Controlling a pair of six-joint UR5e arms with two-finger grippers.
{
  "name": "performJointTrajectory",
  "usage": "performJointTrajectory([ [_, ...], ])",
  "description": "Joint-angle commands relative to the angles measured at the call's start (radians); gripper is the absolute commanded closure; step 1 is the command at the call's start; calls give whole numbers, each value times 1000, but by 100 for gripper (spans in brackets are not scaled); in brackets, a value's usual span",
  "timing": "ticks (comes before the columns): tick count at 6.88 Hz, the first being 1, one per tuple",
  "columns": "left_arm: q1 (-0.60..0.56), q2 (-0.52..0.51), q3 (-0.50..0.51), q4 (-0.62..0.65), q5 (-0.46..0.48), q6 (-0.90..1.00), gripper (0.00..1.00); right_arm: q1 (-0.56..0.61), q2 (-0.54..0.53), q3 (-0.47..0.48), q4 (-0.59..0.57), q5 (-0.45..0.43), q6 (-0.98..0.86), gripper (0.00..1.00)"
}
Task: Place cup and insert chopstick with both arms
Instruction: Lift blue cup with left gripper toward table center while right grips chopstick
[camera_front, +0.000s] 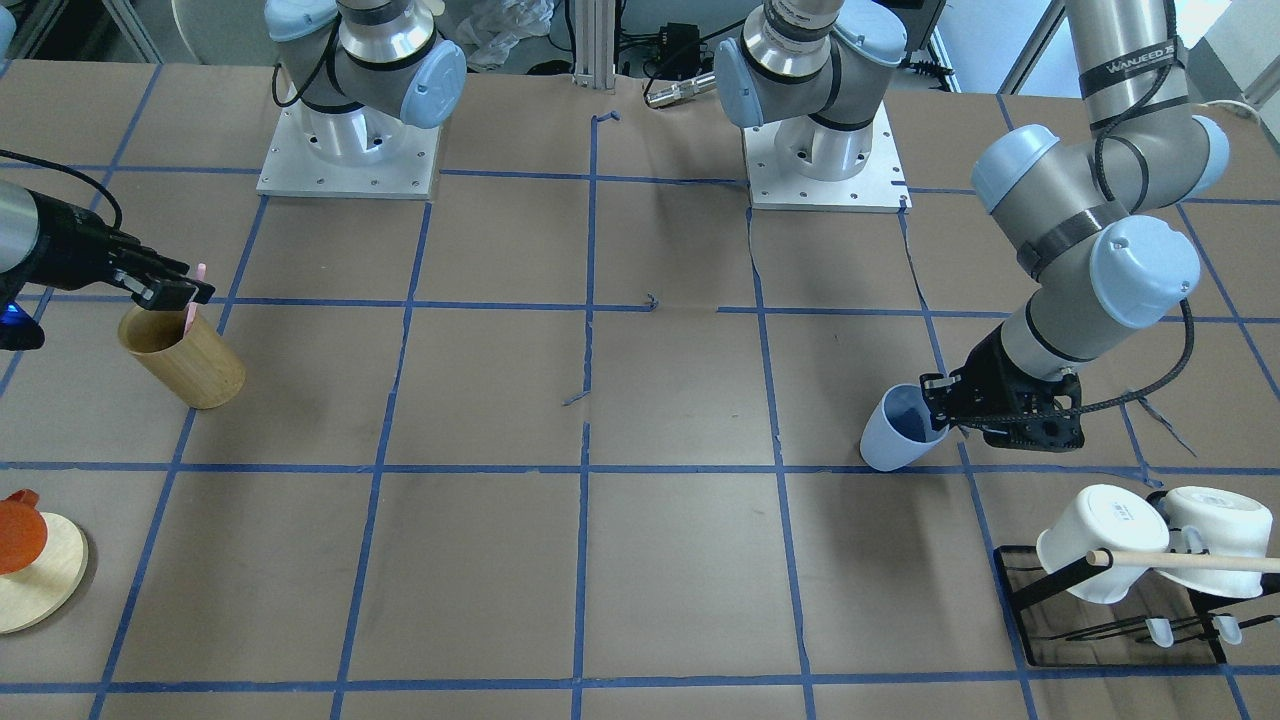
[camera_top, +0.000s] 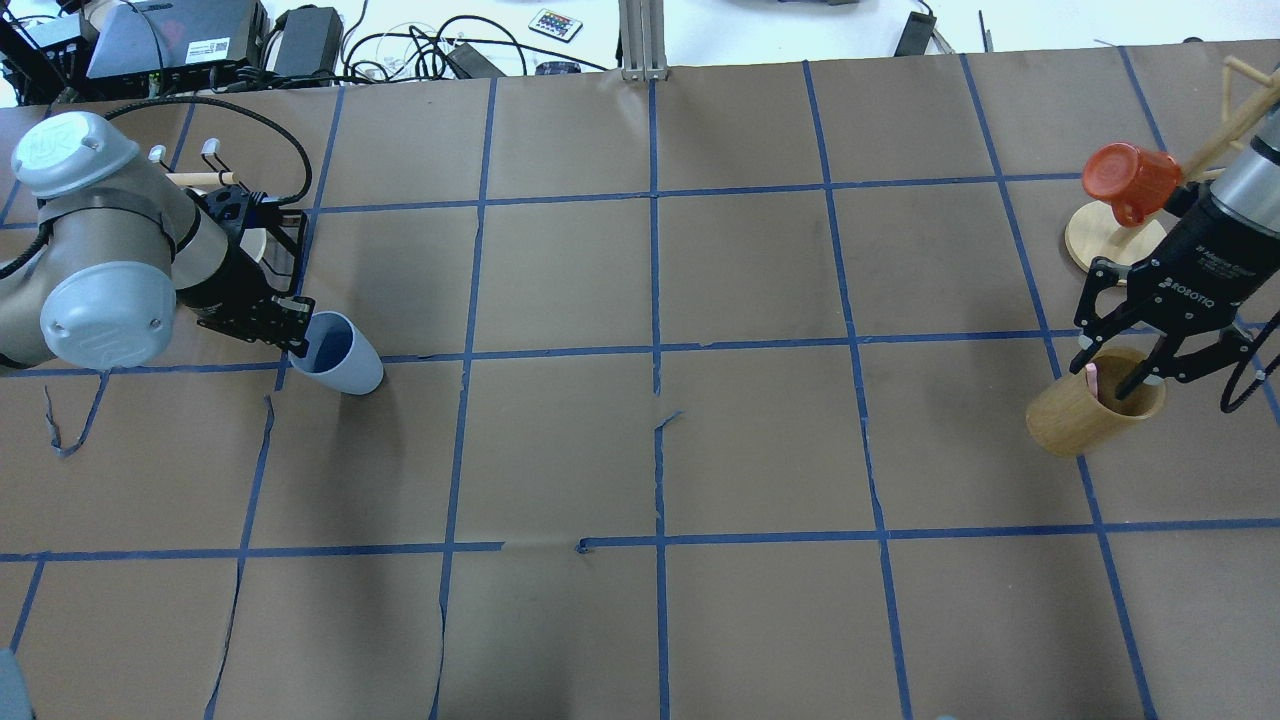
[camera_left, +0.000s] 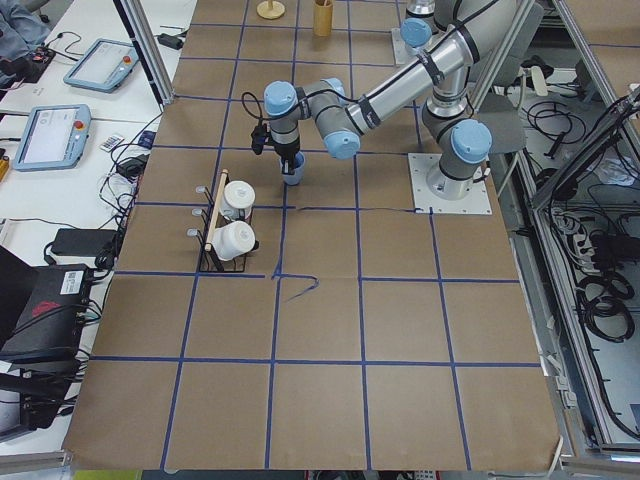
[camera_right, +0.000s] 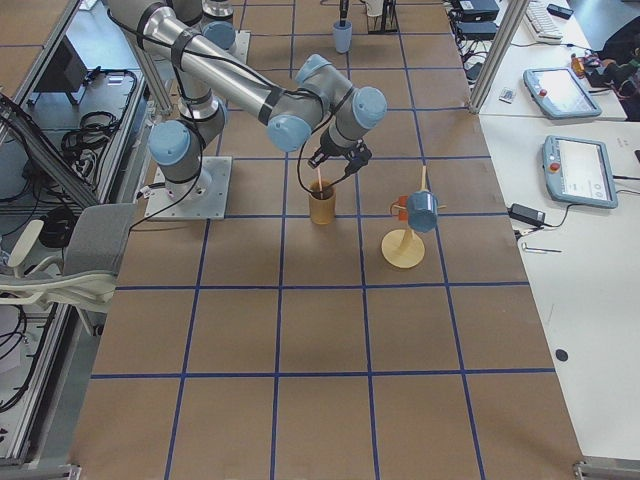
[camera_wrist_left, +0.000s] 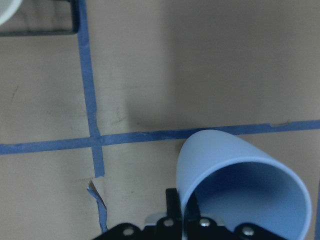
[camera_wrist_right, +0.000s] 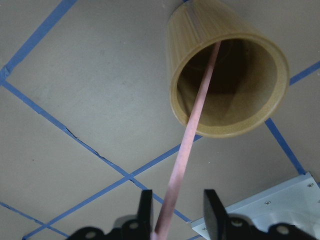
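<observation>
The pale blue cup (camera_front: 893, 443) is at the table on my left side, also in the overhead view (camera_top: 350, 360) and the left wrist view (camera_wrist_left: 220, 160). My left gripper (camera_front: 940, 410) is shut on its rim, one finger inside and one outside. I cannot tell whether the cup rests on the table. The pink chopstick (camera_wrist_right: 192, 125) stands slanted in the tan bamboo cup (camera_wrist_right: 220, 75), its top sticking out (camera_top: 1091, 376). My right gripper (camera_wrist_right: 175, 210) is open just above the bamboo cup (camera_top: 1075, 420), with the chopstick's top between its spread fingers.
A black rack (camera_front: 1020, 590) with two white mugs (camera_front: 1100, 540) and a wooden rod (camera_front: 1190, 561) stands near my left arm. An orange mug on a round wooden stand (camera_top: 1095, 240) is beyond the bamboo cup. The two arm bases (camera_front: 350, 150) are at the table's robot side.
</observation>
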Motion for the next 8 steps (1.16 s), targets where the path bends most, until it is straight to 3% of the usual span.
performJointTrajectory([
  [1,-83,53,32,-65,-116,-65,100,-1,0,2,-1,29,4,61],
  [3,-327,55,142,-110,-64,-370,100,-1,0,3,-1,50,18,62],
  [4,-448,37,152,-83,-65,-535,100,-1,0,2,-1,49,18,67],
  [6,-564,-15,149,2,-65,-757,100,-1,0,-4,2,40,20,96],
  [8,-671,-80,150,125,-32,-856,100,-2,-8,-54,60,36,26,100],
])
